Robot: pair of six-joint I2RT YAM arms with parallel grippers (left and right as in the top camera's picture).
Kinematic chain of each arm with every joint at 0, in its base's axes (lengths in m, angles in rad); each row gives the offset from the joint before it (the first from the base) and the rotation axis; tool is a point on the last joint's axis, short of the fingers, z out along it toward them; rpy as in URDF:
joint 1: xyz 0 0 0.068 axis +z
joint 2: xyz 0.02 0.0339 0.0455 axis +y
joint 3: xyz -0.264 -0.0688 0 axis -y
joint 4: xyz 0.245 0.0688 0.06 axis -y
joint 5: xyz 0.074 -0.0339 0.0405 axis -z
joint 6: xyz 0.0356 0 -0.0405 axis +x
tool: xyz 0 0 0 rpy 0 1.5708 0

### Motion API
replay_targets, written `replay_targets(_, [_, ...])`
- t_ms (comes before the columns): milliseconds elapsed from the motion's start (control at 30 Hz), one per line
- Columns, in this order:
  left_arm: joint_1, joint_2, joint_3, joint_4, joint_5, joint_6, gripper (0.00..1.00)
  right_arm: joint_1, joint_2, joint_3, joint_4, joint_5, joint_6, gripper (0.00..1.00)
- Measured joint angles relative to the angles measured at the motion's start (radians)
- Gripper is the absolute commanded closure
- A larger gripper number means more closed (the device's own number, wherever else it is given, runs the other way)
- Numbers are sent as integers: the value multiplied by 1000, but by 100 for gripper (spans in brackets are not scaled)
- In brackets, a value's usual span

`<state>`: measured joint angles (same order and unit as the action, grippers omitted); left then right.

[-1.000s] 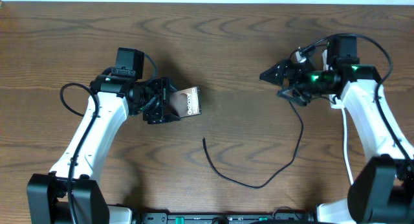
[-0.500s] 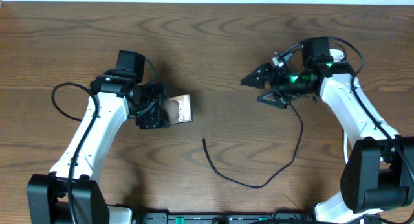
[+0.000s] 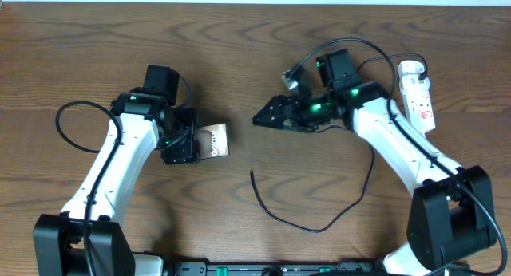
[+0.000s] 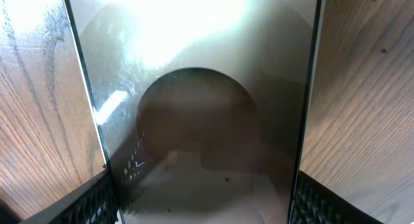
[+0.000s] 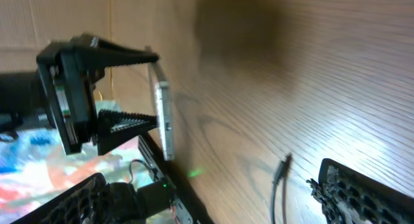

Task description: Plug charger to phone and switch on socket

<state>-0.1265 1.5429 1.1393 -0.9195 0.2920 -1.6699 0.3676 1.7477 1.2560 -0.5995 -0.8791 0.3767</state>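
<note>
Black ribbed pads [image 4: 97,201] of the left gripper [image 3: 194,142] pinch the small flat smartphone, dark-framed with a glossy brownish-grey screen [image 3: 214,139], by its two long edges. Its free end points toward the other arm. It is held clear of the brown wooden table [image 3: 239,37]. The right gripper [image 3: 261,118] hangs near that free end, its jaws spread with nothing between them. Below both, the long thin black charger cable [image 3: 319,225] lies loose in a curve, its small plug tip [image 3: 252,174] nearest the phone. The white elongated power strip [image 3: 417,96] lies well apart, toward the table's right side.

The cable looks light and limp, so I judge the best hold is just behind the stiff plug, where the tip can be steered. The phone's glass looks slick, so its side grip must resist the push of insertion.
</note>
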Motion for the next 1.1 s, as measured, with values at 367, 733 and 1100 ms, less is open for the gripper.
replay_targets(367, [0, 0, 0, 0, 42, 0, 93, 89, 0, 0, 26, 39, -3, 1])
replay_targets(733, [-16, 0, 0, 25, 115, 2, 93, 120, 0, 0, 62, 63, 25, 1])
replay_targets(1100, [-93, 0, 0, 97, 131, -28, 93, 150, 0, 0, 67, 83, 64, 2])
